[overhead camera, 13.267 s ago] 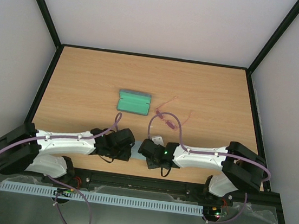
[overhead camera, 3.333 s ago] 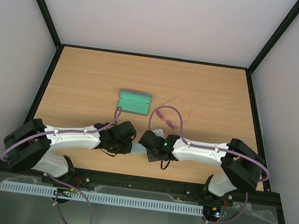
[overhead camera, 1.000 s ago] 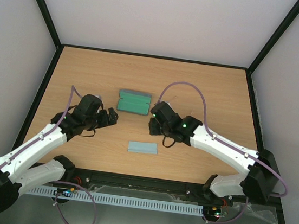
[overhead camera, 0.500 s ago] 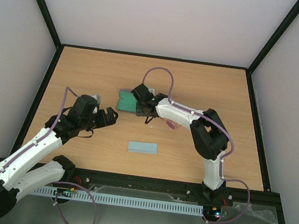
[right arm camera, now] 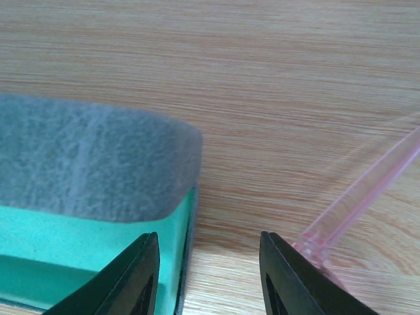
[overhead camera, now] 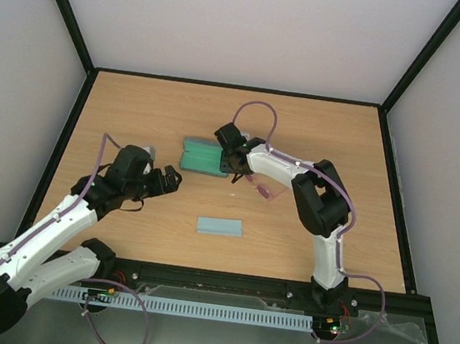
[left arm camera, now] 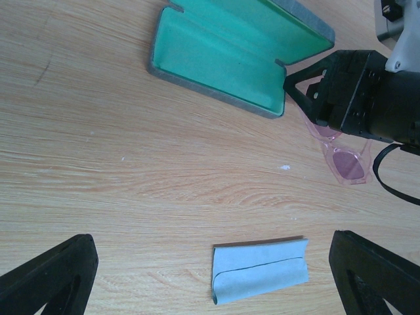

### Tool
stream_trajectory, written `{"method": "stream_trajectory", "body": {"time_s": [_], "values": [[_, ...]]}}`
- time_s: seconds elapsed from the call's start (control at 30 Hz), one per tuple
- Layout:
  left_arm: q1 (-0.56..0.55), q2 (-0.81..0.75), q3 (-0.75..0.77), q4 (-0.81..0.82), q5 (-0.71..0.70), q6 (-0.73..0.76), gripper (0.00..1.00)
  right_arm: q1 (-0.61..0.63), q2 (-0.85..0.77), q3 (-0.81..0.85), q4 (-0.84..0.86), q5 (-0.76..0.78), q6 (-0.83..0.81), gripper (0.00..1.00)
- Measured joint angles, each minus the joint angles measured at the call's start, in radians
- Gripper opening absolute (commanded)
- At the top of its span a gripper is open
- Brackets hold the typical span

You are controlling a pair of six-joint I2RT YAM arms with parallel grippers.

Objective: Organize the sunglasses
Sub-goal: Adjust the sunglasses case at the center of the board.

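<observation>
The small pair of sunglasses (overhead camera: 260,186) with a thin translucent pink frame and pinkish lenses lies flat on the light wood-grain table (overhead camera: 319,133), just beside the right end of the grey-blue oblong felt case (overhead camera: 200,158), which stands open with its teal lining facing up. From the left wrist view one pink lens shows clearly, while the rest of the frame is partly hidden behind the black right gripper (right arm camera: 209,233). That gripper holds nothing: its two fingers (right arm camera: 141,275) are parted, with the corner of the case's end wall showing in the gap between them (whether they touch the case cannot be told). One slim pink arm of the sunglasses runs diagonally just beside the right-hand finger. Nearer the arm bases, apart from both case and sunglasses, lies a light blue folded cloth (overhead camera: 220,226). The left gripper (left arm camera: 209,236) hangs over bare table to the left of the case and the cloth, its fingers spread wide and nothing between them.
</observation>
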Motion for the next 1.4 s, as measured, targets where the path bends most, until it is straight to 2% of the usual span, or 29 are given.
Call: {"method": "stream_trajectory", "body": {"time_s": [0.13, 0.43, 0.73, 1.4], "values": [[0.001, 0.008, 0.000, 0.001, 0.002, 0.005, 0.99, 0.002, 0.012, 0.000, 0.014, -0.019, 0.000, 0.43], [0.001, 0.017, 0.000, 0.002, 0.006, 0.009, 0.99, 0.003, 0.038, -0.007, 0.026, -0.052, 0.007, 0.25], [0.001, 0.016, -0.003, 0.007, 0.009, 0.009, 0.99, 0.003, -0.016, -0.114, 0.115, -0.064, 0.013, 0.17], [0.001, -0.033, -0.038, 0.008, 0.025, 0.003, 0.99, 0.076, -0.315, -0.470, 0.122, -0.033, 0.021, 0.15]]}}
